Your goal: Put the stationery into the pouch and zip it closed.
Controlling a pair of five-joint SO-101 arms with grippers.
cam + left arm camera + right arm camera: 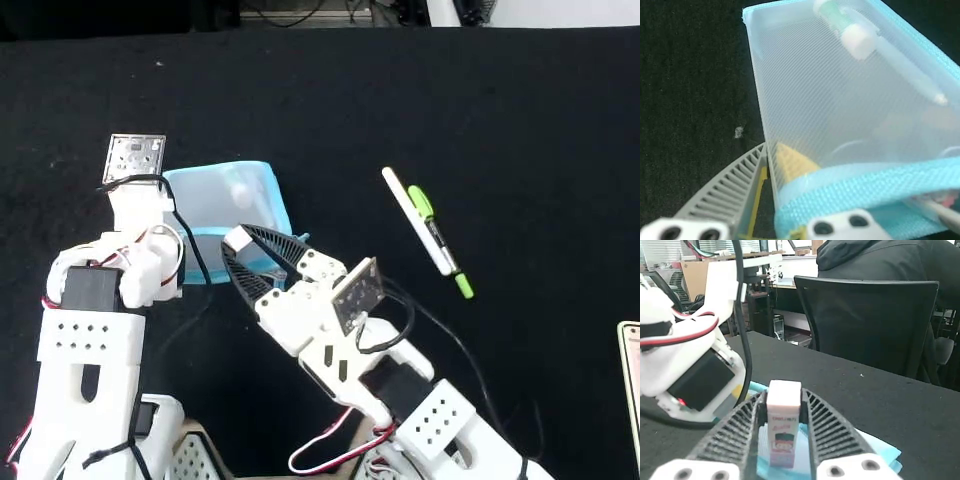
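White eraser (784, 432) clamped in right gripper (784, 396), just above pouch (225, 200).
With left gripper (769, 172) pinched shut on pouch rim, release eraser only once well inside.

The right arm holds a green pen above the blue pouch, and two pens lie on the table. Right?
No. The right end effector holds a white eraser, not a green pen, as the right wrist view shows. It is above the blue pouch, and two pens lie on the table.
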